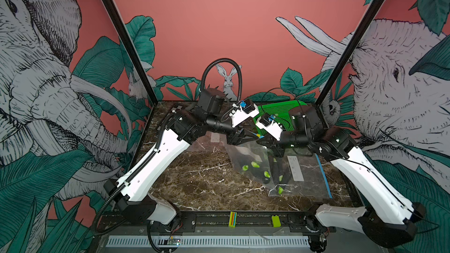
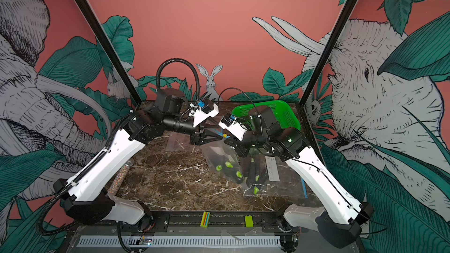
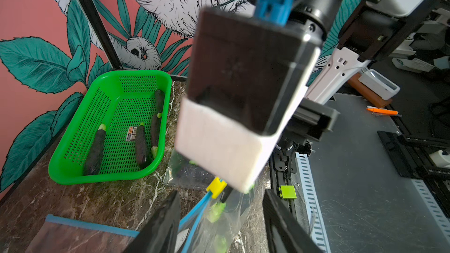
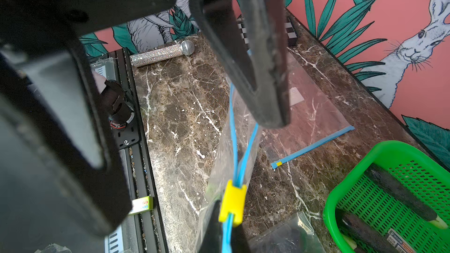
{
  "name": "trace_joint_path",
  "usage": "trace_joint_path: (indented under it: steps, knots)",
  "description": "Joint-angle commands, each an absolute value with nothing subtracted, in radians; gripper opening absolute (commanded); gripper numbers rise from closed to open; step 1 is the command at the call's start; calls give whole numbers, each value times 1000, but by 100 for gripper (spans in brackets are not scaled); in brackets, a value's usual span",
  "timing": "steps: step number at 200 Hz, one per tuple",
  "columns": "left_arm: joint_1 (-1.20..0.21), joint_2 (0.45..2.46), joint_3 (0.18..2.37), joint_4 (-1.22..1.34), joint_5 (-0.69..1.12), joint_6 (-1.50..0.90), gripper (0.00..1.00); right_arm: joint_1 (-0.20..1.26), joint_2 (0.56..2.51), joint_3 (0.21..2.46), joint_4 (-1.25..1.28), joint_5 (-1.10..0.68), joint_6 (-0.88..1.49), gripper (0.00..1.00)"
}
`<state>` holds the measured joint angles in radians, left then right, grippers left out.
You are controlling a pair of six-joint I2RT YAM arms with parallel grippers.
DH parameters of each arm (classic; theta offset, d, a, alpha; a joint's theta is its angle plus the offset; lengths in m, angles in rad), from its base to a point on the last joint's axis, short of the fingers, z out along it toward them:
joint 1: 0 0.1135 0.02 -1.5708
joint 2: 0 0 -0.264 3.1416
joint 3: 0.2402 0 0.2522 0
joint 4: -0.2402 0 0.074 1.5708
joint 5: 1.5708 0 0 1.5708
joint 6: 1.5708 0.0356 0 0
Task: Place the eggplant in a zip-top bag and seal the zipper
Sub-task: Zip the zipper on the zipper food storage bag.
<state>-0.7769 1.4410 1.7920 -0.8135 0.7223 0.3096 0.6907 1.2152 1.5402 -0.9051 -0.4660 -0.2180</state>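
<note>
Four eggplants (image 3: 96, 149) lie in the green basket (image 3: 102, 178) at 1 o'clock, sticker (image 3: 132, 133) unreadable; several more sit in the raised zip-top bag (image 1: 246, 154) at 2 o'clock. Right gripper (image 4: 227, 227) clamps its zipper (image 4: 232, 122) beside the yellow slider (image 4: 232, 200); left gripper (image 3: 220, 205) straddles it, jaws apart.

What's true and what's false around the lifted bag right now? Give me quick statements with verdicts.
1. The right hand is shut on the bag at its zipper edge, beside the yellow slider. True.
2. The left hand is clamped shut. False: the left hand's jaws stand apart, with the blue zipper running between them.
3. The green basket is empty. False: the green basket holds loose eggplants.
4. The lifted bag already has eggplants inside. True.
5. The zipper is sealed end to end. False: past the slider its two tracks are split apart.
</note>
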Motion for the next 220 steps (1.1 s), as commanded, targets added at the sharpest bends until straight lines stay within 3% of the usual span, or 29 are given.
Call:
trace_joint_path:
  steps: [1,126,220]
  knots:
    - [-772,1430,1804,-851,786,366,56,684,1195,1557,-885,-514,-231,0]
    - [-750,1534,1884,-914,912,452,55,681,1185,1552,-882,-562,-225,0]
    - [-750,1569,1892,-975,942,493,21,677,1190,1551,-890,-537,-230,0]
